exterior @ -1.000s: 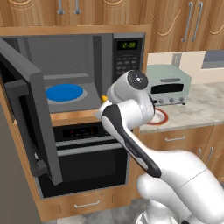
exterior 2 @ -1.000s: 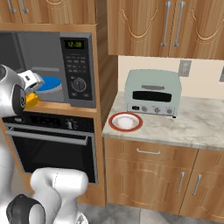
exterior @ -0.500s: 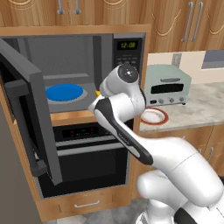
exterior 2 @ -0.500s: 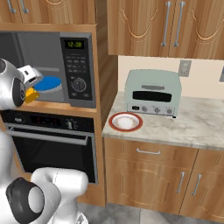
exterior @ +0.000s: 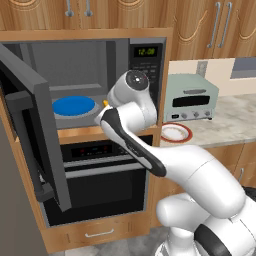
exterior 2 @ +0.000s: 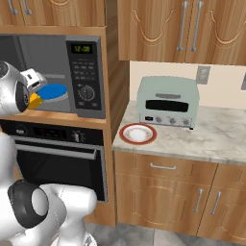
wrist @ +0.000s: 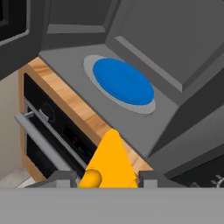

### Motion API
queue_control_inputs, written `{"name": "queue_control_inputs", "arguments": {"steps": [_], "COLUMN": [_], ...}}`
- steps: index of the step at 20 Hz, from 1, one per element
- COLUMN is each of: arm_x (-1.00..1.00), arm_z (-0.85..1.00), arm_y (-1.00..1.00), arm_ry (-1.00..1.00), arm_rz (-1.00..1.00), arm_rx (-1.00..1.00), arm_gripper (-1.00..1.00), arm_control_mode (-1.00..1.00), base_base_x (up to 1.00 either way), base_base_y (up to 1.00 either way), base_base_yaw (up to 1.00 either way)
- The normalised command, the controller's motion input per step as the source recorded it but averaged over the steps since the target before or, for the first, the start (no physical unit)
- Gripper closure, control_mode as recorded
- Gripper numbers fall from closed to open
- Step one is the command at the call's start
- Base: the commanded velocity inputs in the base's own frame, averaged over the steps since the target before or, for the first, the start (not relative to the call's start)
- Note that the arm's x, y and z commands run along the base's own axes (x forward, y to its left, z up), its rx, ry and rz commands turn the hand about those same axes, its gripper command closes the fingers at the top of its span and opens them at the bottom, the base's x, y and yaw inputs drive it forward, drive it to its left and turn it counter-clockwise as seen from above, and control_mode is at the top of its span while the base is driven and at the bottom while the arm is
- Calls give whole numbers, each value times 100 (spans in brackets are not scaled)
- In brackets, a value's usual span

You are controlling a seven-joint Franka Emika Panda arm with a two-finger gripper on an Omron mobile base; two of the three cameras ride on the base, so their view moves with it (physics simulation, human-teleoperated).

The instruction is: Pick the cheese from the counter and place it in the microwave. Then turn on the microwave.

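A yellow-orange wedge of cheese (wrist: pixel 111 162) sits between the two fingertips of my gripper (wrist: pixel 105 177), which is shut on it. In the right base view the cheese (exterior 2: pixel 34 100) hangs at the front lip of the microwave (exterior 2: pixel 86 77), just outside its cavity. The microwave door (exterior: pixel 30 125) stands swung wide open to the left. Inside, a blue round turntable plate (wrist: pixel 122 81) lies on the grey floor ahead of the cheese. In the left base view my arm hides most of the gripper; a sliver of cheese (exterior: pixel 105 103) shows beside the turntable plate (exterior: pixel 74 105).
A black oven (exterior 2: pixel 57 153) with a horizontal handle sits right below the microwave. On the counter (exterior 2: pixel 211 139) to the right stand a pale-green toaster oven (exterior 2: pixel 168 101) and a red-rimmed plate (exterior 2: pixel 138 133). Wooden cabinets hang above.
My arm has shifted slightly left, bringing the cheese a little closer to the turntable plate at the microwave's open front. The grip has stayed the same.
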Motion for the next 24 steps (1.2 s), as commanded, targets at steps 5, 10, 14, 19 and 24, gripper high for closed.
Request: {"name": "queue_control_inputs", "arguments": {"steps": [5,10,14,19,24], "arm_x": [28,31,36,34,27], "arm_z": [0,0,0,0,0], "arm_y": [18,15,12,8,12], "arm_ry": [0,0,0,0,0], "arm_rz": [0,0,0,0,0], "arm_rx": [0,0,0,0,0], "arm_gripper": [100,100,100,100,100], "arm_control_mode": [-100,-100,-100,-100,-100], "base_base_x": [0,0,0,0,0], "base_base_y": [0,0,0,0,0], "base_base_yaw": [0,0,0,0,0]}}
